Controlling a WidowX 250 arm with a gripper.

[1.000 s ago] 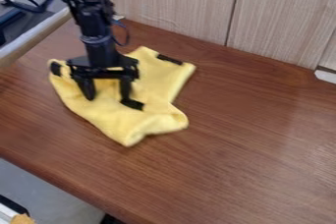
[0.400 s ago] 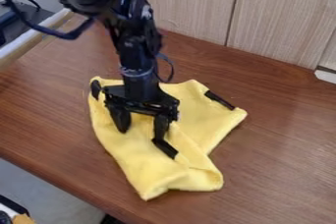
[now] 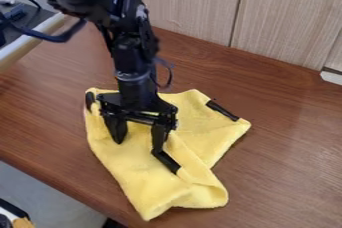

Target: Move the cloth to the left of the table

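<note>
Because the cloth (image 3: 145, 177) lies spread, the gripper (image 3: 137, 146) stands over it, fingers apart, probably to press and drag it.

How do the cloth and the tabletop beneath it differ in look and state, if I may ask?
The cloth is mostly yellow, whereas the tabletop is reddish brown. The cloth looks soft; the tabletop looks hard, with wood grain. The cloth lies rumpled, but the tabletop is flat.
</note>
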